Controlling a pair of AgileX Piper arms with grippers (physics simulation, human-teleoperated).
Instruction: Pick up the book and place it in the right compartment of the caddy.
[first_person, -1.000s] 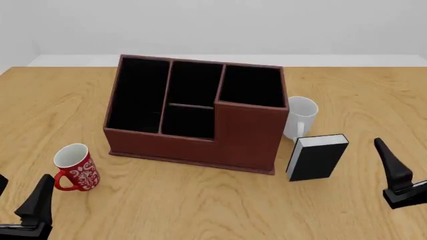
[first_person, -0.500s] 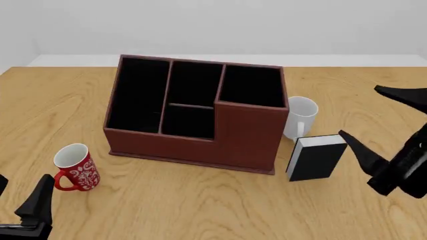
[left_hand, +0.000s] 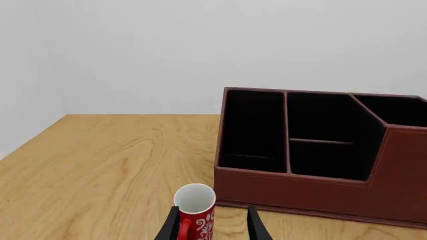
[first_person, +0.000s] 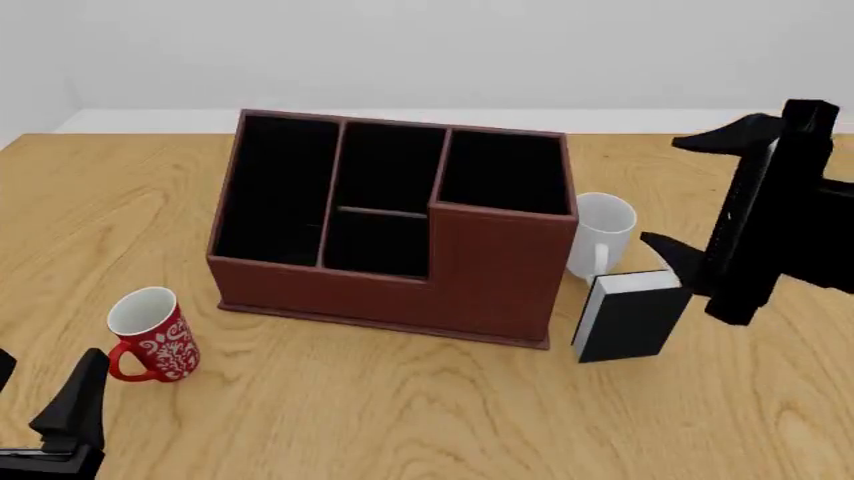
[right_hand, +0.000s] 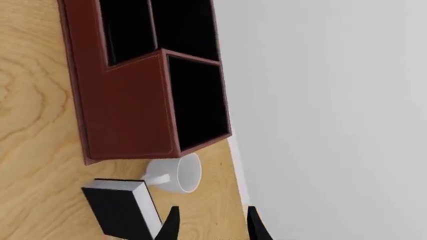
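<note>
The black book (first_person: 630, 318) with white page edges stands upright on the table just right of the caddy (first_person: 387, 225), a reddish-brown box with black-lined sections. The right compartment (first_person: 505, 172), behind the tall front wall, is empty. My right gripper (first_person: 694, 195) hovers open, turned on its side, above and right of the book without touching it. In the right wrist view the book (right_hand: 120, 210) and the caddy (right_hand: 127, 105) lie ahead of the open right gripper (right_hand: 210, 227). My left gripper (first_person: 40, 385) stays open at the near left edge.
A white mug (first_person: 601, 235) stands right behind the book, against the caddy's right side. A red patterned mug (first_person: 151, 335) sits left of the caddy, straight ahead of the left gripper (left_hand: 212, 230). The table's far edge (first_person: 694, 122) meets a pale wall.
My right arm has risen from the near right edge and rolled onto its side, ending above and right of the book. Left arm, book and mugs have not moved.
</note>
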